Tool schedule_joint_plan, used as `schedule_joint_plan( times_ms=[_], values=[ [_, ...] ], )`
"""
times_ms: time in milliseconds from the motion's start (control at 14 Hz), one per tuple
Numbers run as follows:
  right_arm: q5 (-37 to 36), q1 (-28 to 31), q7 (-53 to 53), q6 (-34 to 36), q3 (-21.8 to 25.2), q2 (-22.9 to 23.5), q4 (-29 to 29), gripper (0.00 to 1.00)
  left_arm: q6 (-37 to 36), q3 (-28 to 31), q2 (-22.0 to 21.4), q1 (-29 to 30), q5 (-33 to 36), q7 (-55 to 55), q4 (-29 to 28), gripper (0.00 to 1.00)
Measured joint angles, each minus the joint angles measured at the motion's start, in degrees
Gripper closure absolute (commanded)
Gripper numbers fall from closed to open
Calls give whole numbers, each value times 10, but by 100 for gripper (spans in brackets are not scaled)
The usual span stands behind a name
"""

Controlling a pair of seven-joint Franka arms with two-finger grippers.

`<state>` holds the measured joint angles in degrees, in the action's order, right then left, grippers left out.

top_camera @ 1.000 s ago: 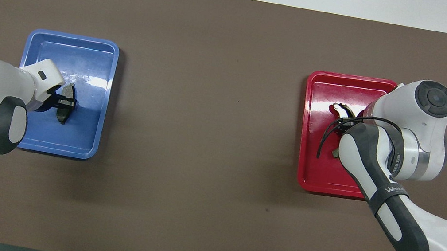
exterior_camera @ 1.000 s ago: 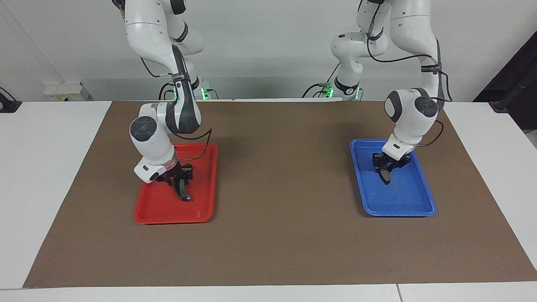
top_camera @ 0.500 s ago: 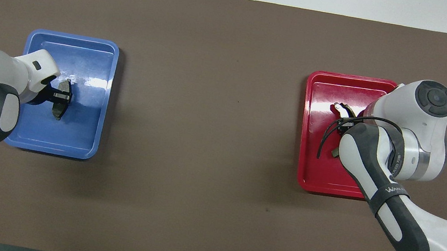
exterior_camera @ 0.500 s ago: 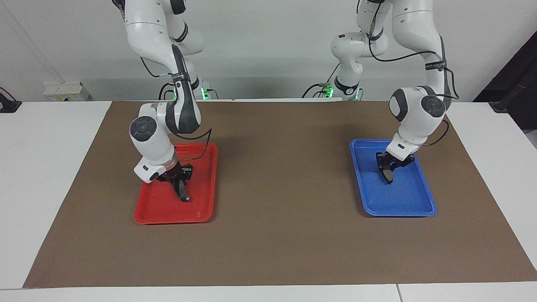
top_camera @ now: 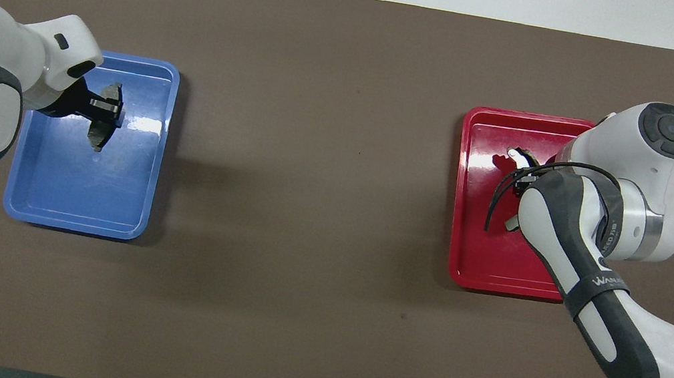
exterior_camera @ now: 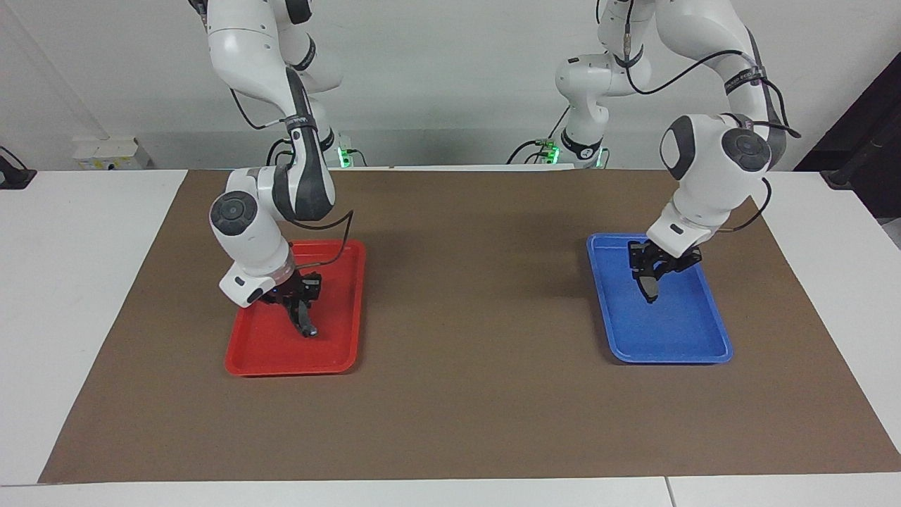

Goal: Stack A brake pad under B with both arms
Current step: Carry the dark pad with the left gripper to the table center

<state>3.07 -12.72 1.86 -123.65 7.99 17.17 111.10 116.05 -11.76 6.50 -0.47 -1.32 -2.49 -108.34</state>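
Two trays sit well apart on a brown mat (exterior_camera: 450, 394) that covers the table: a blue tray (exterior_camera: 693, 348) toward the left arm's end and a red tray (exterior_camera: 264, 362) toward the right arm's end. The left gripper (exterior_camera: 649, 278) hangs over the blue tray, clamped on pad A (exterior_camera: 648, 289) — the short, nearly straight dark grey one. The pad stands on edge in the grip, its lower tip pointing down at the tray floor; in the facing view it appears lifted clear of the floor, though the gap is hard to judge. In the overhead view the left gripper (top_camera: 104, 111) shows over the part of the blue tray (top_camera: 68, 217) farther from the robots, with pad A (top_camera: 103, 125) crosswise at its tips. The right gripper (exterior_camera: 299, 306) is down in the red tray, its fingertips closed on pad B (exterior_camera: 305, 324) — the longer, curved black one, which hangs tilted with its lower end close to the tray floor; whether that end touches cannot be told. From overhead the right forearm hides most of pad B (top_camera: 520, 157); only its pale silvery end and a bit of its lower edge show, over the red tray (top_camera: 467, 264).
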Motion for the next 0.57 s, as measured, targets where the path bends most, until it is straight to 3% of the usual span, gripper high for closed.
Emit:
schedule_joint_plan(
  times_ms=[357, 571],
  values=[
    [0, 3, 18, 22, 0, 0, -16, 100, 48, -187, 6, -3, 0, -247, 10, 99],
    [0, 7, 21, 23, 0, 0, -19, 100, 92, -229, 41, -31, 53, -341, 6, 99]
  ],
)
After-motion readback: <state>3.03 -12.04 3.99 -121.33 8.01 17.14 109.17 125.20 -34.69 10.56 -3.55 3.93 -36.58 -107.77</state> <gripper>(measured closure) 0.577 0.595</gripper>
